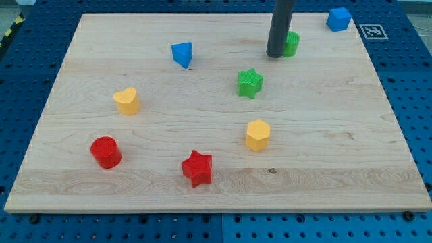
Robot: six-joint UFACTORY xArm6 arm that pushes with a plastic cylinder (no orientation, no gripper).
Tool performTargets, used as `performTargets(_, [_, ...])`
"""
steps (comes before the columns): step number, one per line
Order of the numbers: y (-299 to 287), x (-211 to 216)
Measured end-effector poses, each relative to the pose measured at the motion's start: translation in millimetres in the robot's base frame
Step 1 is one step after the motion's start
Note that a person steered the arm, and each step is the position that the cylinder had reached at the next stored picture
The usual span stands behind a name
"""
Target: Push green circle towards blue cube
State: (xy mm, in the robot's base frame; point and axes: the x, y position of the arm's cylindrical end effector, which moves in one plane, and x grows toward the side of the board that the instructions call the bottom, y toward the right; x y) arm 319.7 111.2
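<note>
Dark upright rod sets my tip [275,55] against green circle [291,43], left side.

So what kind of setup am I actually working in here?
Most likely a lab bench for pushing tests: a wooden board on a blue perforated base, a printed marker tag at the view's top right, and small coloured blocks like the green circle beside my tip.

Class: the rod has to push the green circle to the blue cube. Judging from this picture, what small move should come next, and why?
Probably a short push toward the view's right and slightly up. My tip sits against the left side of the green circle, and the blue cube lies up and to the right, near the board's top corner.
</note>
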Motion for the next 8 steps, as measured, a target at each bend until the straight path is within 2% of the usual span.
performTargets(4, [27, -10])
performTargets(6, [21, -31])
performTargets(8, [68, -31])
